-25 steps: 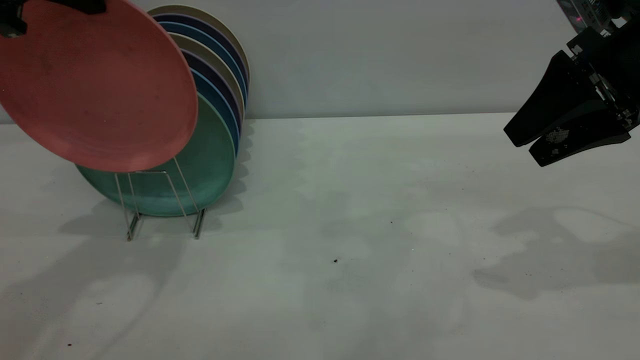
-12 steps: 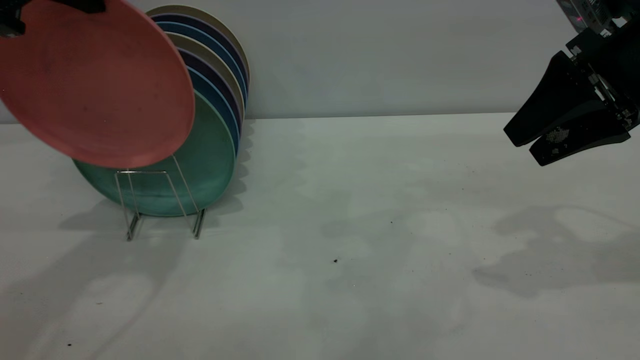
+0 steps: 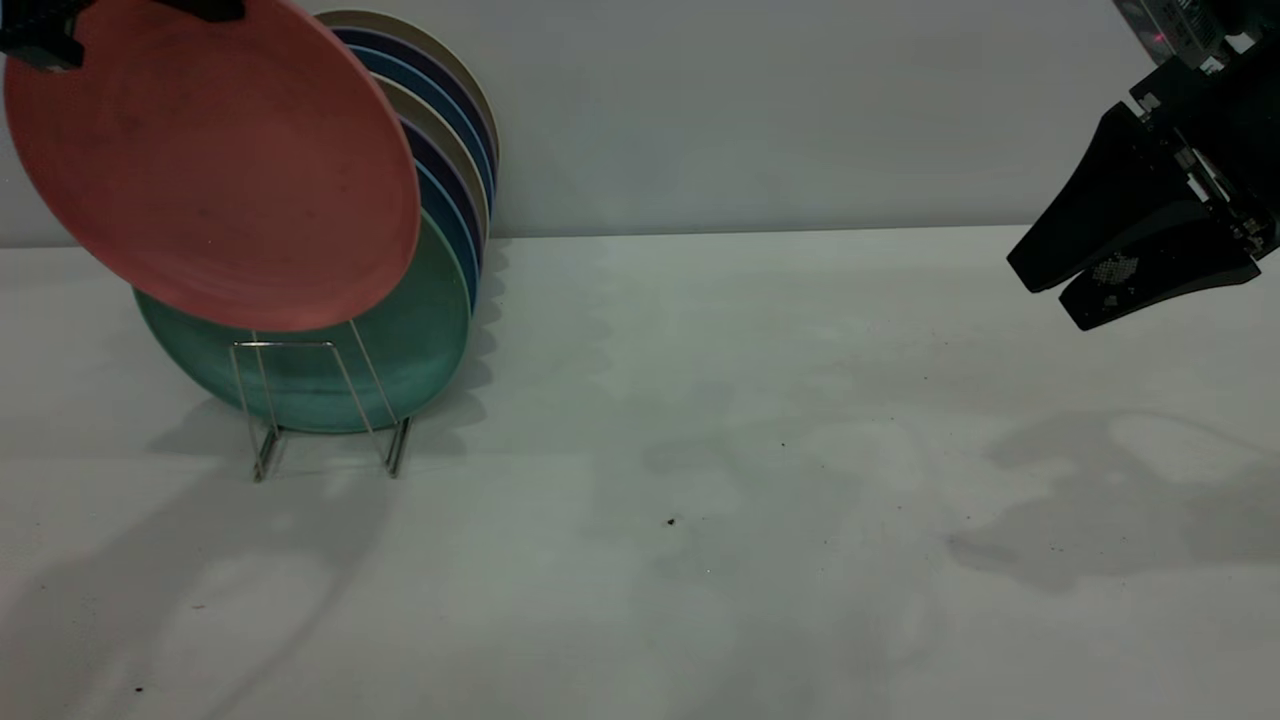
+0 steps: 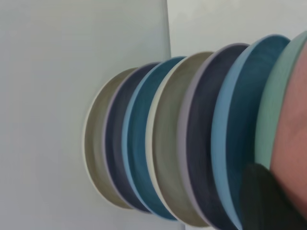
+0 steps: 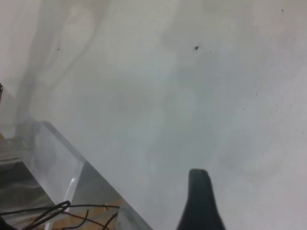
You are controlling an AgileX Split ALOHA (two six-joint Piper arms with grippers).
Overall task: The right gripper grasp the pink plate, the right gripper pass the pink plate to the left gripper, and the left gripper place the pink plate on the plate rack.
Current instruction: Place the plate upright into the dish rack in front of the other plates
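The pink plate (image 3: pixel 215 165) hangs tilted at the upper left, its lower edge just above the front loop of the plate rack (image 3: pixel 290 390) and in front of the teal-green plate (image 3: pixel 410 340). My left gripper (image 3: pixel 130 10) is shut on the pink plate's top rim, mostly cut off by the view's top edge. In the left wrist view one black finger (image 4: pixel 264 201) lies against the pink plate (image 4: pixel 293 120). My right gripper (image 3: pixel 1040 288) hovers open and empty at the far right, high above the table; only one finger (image 5: pixel 199 201) shows in its wrist view.
The rack holds the teal-green plate and, behind it, several blue, dark and beige plates (image 3: pixel 455 150) standing on edge, also shown in the left wrist view (image 4: pixel 168 139). The white table (image 3: pixel 700 450) runs to a pale back wall.
The pink plate has shifted to the right and slightly up, now covering more of the racked plates. The right arm has not moved.
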